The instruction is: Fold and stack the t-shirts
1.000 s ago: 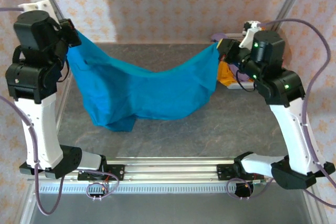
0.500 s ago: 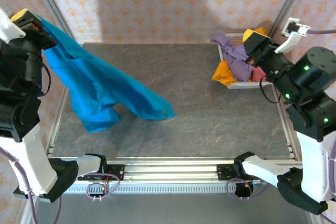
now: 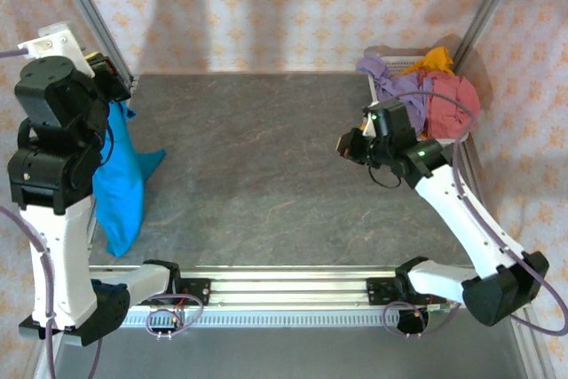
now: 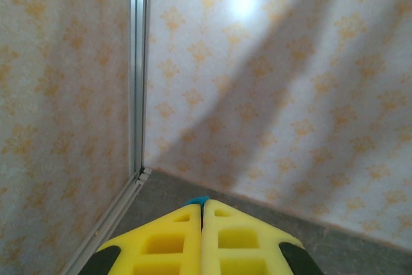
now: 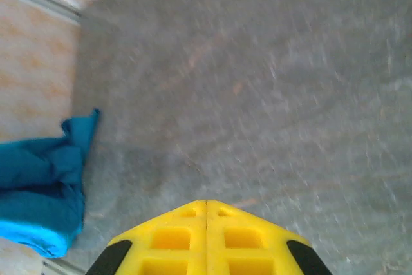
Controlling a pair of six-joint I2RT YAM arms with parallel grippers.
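The teal-blue t-shirt [image 3: 120, 185] hangs in a long, crumpled, narrow drape at the left edge of the bench [image 3: 257, 175]. One corner is pinched in the clenched left end effector [image 4: 202, 205]. The right end effector [image 3: 348, 146] is clenched on nothing above the bench. The other t-shirts [image 3: 426, 95] are heaped at the far right corner.
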